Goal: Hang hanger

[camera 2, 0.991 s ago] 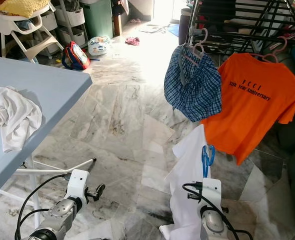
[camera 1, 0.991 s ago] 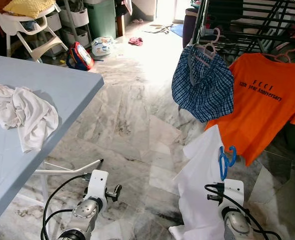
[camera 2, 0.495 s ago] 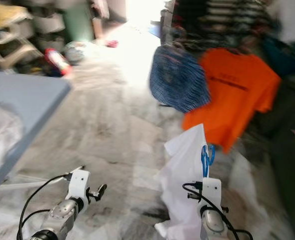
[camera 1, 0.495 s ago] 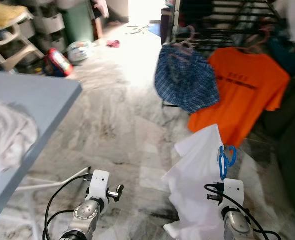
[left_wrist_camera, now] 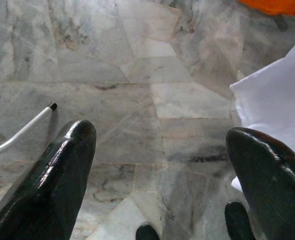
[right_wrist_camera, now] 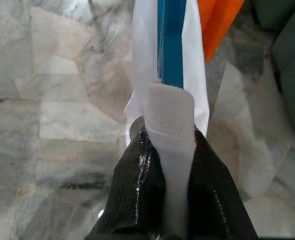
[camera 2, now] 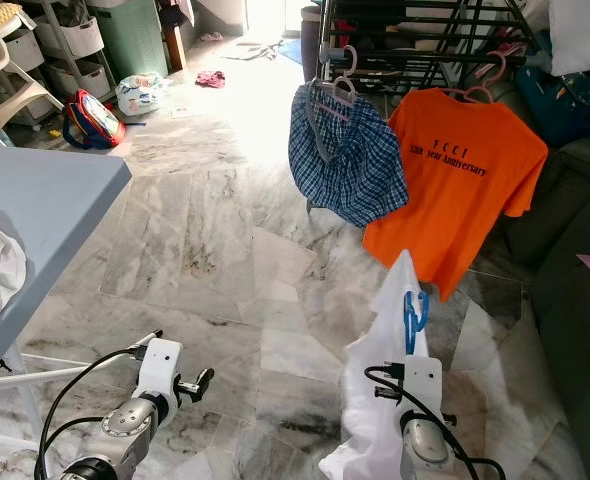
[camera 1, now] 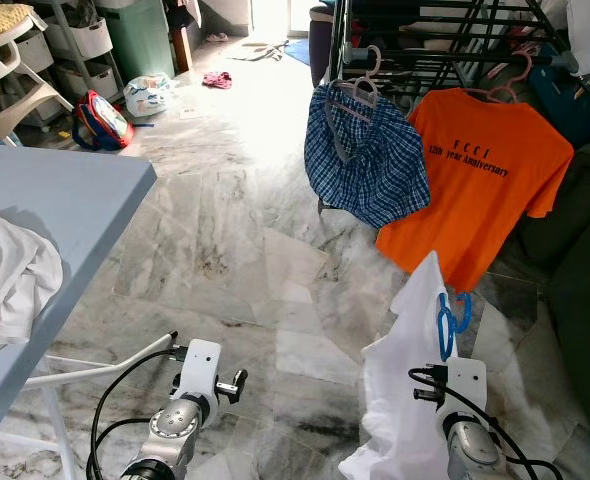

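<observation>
floor (camera 1: 225, 230): grey marble | right gripper (right_wrist_camera: 170, 150): pinching blue hanger (camera 1: 445, 320) | left gripper (left_wrist_camera: 157, 165): spread

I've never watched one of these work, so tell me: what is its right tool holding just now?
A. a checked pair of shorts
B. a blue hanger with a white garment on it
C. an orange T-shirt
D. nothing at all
B: the right tool is shut on the blue hanger, with the white garment draped from it.

Table (camera 1: 65, 200) at left, drying rack (camera 1: 445, 40) ahead right, shorts (camera 1: 365, 165) left of T-shirt (camera 1: 480, 180), both hanging on it
</observation>
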You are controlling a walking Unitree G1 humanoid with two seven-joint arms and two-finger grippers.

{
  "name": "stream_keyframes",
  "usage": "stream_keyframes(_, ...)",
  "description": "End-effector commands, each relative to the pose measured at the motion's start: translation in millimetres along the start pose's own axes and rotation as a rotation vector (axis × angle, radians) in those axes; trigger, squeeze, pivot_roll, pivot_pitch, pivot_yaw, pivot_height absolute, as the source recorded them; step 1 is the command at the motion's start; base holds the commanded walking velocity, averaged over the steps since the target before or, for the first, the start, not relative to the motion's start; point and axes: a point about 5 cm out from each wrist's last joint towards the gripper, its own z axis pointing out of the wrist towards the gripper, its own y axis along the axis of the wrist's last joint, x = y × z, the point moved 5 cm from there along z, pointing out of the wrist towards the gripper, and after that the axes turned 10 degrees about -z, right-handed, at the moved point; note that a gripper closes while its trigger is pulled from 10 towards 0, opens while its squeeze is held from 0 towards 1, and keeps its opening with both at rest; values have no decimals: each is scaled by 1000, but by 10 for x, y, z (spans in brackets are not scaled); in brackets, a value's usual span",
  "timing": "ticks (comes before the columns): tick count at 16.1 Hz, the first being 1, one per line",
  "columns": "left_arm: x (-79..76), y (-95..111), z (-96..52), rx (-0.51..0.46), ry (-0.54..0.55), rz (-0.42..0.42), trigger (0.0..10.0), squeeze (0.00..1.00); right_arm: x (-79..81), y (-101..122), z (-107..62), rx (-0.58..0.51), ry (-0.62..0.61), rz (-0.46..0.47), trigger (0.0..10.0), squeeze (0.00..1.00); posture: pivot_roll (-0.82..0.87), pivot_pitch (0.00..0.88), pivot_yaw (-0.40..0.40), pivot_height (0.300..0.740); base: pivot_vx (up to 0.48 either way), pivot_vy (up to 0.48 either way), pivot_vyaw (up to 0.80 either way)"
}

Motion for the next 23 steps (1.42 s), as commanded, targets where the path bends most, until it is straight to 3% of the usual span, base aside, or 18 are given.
stream_keyframes(1,19,-53,-11,21,18,22,10000,0,15,-15,12,23,-1,27,10000,0,-18,72,-10,740,0,0,0)
stream_keyframes(3,57,61,23,-8,60,4,10000,0,76,84,46,0,23,16,10000,0,-6,68,-19,740,0,0,0)
stream_keyframes(5,51,482,94,-146,56,-45,10000,0,125,388,100,-113,40,-7,10000,0,5,68,-28,740,0,0,0)
stream_keyframes(6,44,559,101,-172,53,-50,10000,0,125,434,106,-130,38,-5,10000,0,5,68,-28,740,0,0,0)
stream_keyframes(7,-35,951,111,-315,15,-44,10000,0,121,671,116,-226,27,-16,10000,0,12,74,-32,740,0,0,0)
stream_keyframes(9,-144,1334,80,-458,-14,-26,10000,0,84,945,110,-327,-6,1,10000,0,13,84,-28,740,0,0,0)
stream_keyframes(11,-206,1447,76,-492,-23,-11,10000,0,61,1080,114,-365,-24,25,10000,0,9,88,-17,740,0,0,0)
stream_keyframes(14,-175,1216,123,-397,10,36,10000,0,70,1033,136,-333,-19,35,10000,0,3,88,-9,740,0,0,0)
stream_keyframes(17,-54,854,132,-273,66,-4,10000,0,135,852,143,-262,17,34,10000,0,2,85,-9,740,0,0,0)
stream_keyframes(19,-35,549,127,-160,86,-3,10000,0,213,650,161,-166,72,36,10000,0,10,78,-22,740,0,0,0)
stream_keyframes(21,-104,283,115,-53,57,55,10000,0,221,479,178,-69,98,56,10000,0,18,69,-33,740,0,0,0)
stream_keyframes(23,-73,74,80,33,67,94,10000,0,301,236,142,43,144,39,10000,0,19,53,-41,740,0,0,0)
